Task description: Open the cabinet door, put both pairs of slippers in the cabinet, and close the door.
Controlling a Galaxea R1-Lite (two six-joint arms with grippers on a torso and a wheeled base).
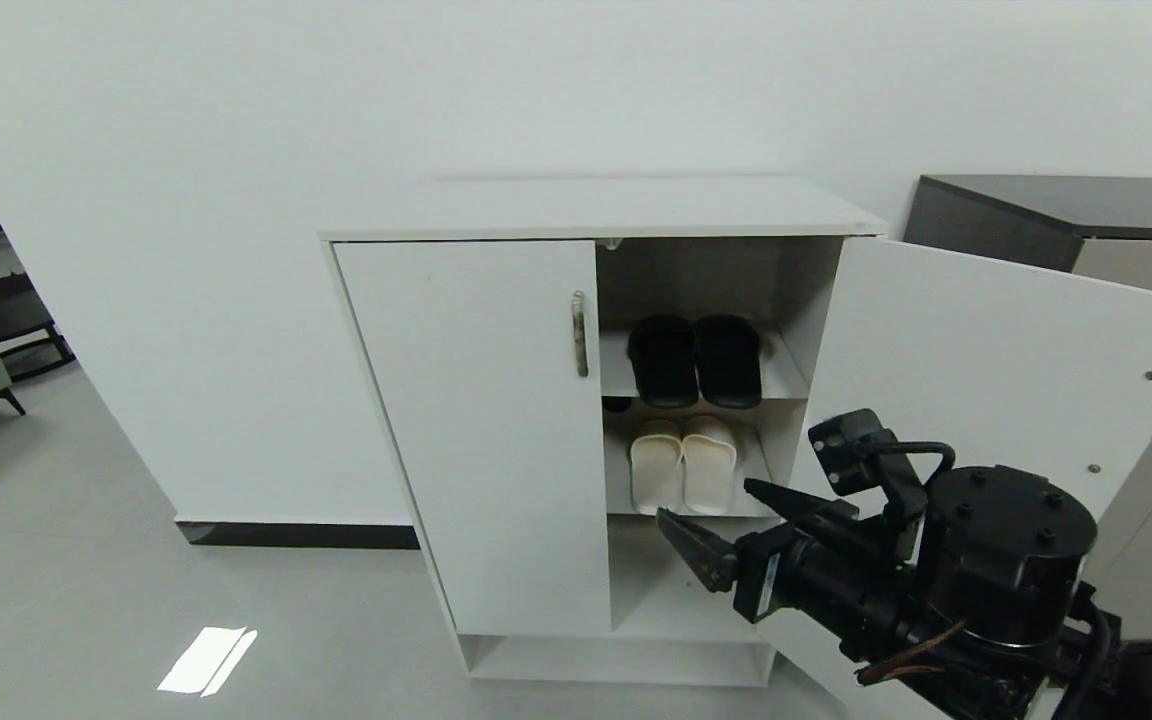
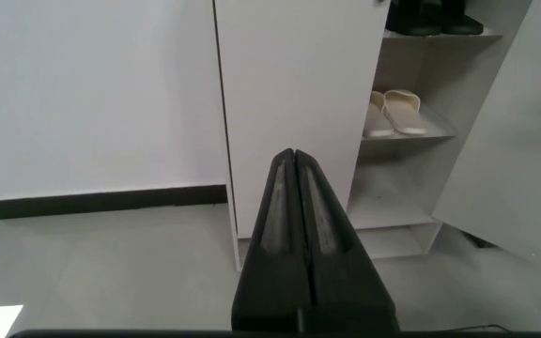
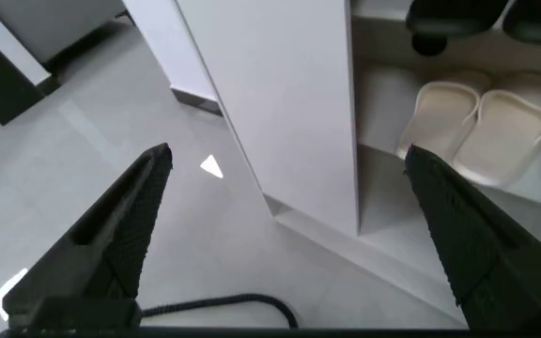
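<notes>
Right pincer [image 1: 704, 500] gapes wide before the cabinet [image 1: 476, 430] holding black slippers [image 1: 666, 362] and white slippers [image 1: 658, 466]; left pincer [image 2: 294, 164] seemingly pressed together.

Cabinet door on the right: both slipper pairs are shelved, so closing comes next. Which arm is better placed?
Right. The right pincer, open, hangs close in front of the open door; the left pincer, shut, sits farther back, facing the closed door.

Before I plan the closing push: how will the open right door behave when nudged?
Likely stiff: the open door is a flat board. It joins the cabinet along one edge, so should swing, not slide. Looks thin, so probably light.
</notes>
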